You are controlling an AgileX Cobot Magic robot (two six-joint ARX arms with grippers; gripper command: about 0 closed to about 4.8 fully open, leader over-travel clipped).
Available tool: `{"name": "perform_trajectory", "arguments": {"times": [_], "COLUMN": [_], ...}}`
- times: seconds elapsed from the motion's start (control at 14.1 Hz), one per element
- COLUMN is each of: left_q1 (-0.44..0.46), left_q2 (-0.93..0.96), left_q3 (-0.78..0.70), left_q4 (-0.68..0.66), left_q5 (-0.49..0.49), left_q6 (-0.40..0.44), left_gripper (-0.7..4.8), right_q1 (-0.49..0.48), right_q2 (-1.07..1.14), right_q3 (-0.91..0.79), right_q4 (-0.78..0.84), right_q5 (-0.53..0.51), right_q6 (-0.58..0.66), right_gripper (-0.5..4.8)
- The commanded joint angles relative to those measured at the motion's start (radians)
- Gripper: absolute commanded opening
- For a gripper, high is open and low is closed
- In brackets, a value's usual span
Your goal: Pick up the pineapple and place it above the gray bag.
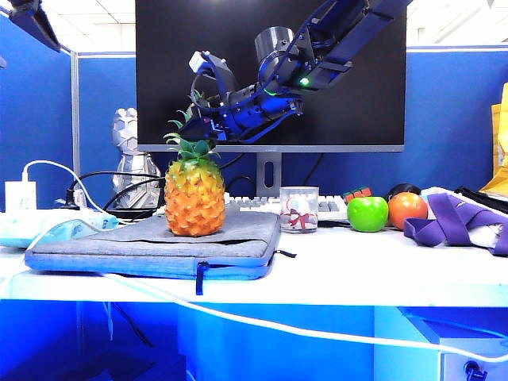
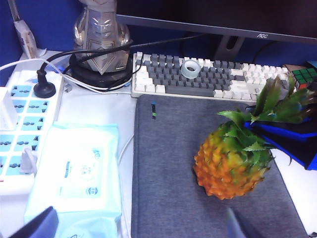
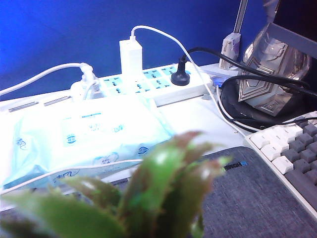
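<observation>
Item: pineapple (image 1: 194, 198), upright on the gray bag (image 1: 238, 234), left part of the desk (image 1: 381, 262); placement looks done.
Right end effector (image 1: 198, 127): in among the leaf crown; whether its fingers grip the leaves or stand clear, cannot tell.
Left end effector (image 2: 138, 225): fingers wide apart, empty, hovering near the bag's front edge.
Remaining: right arm's release and retreat, by judgement.

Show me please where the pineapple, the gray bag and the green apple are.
pineapple (image 1: 194, 198), exterior view, middle of its orange body.
gray bag (image 2: 178, 168), left wrist view, bare fabric beside the fruit.
green apple (image 1: 367, 214), exterior view, centre of its skin.
</observation>
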Motion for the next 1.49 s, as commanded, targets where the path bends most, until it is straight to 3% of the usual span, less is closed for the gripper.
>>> {"name": "perform_trajectory", "arguments": {"times": [0.07, 0.14, 0.21, 0.28, 0.85, 1.28, 1.49], "left_q1": [0.0, 0.0, 0.0, 0.0, 0.0, 0.0, 0.0], "left_q2": [-0.003, -0.003, -0.003, -0.003, -0.003, -0.003, -0.003], "left_q3": [0.001, 0.001, 0.001, 0.001, 0.001, 0.001, 0.001], "left_q4": [0.013, 0.013, 0.013, 0.013, 0.013, 0.013, 0.013], "left_q5": [0.008, 0.008, 0.009, 0.026, 0.049, 0.076, 0.094], "left_q6": [-0.003, -0.003, -0.003, -0.003, -0.011, -0.031, -0.055], "left_gripper": [4.79, 4.79, 4.79, 4.79, 4.79, 4.79, 4.79], "right_q1": [0.009, 0.011, 0.011, 0.011, 0.008, -0.018, -0.059], "right_q2": [0.012, 0.012, 0.012, 0.012, 0.01, 0.01, -0.002], "right_q3": [-0.006, -0.006, -0.006, -0.006, 0.002, 0.108, 0.108], "right_q4": [-0.046, -0.039, -0.016, 0.008, 0.086, -0.018, -0.108], "right_q5": [0.018, 0.015, 0.004, -0.003, -0.079, -0.102, -0.184], "right_q6": [-0.003, 0.005, 0.028, 0.061, 0.193, 0.193, 0.196], "right_gripper": [1.43, 2.52, 4.2, 4.79, 4.79, 4.79, 4.79]}}
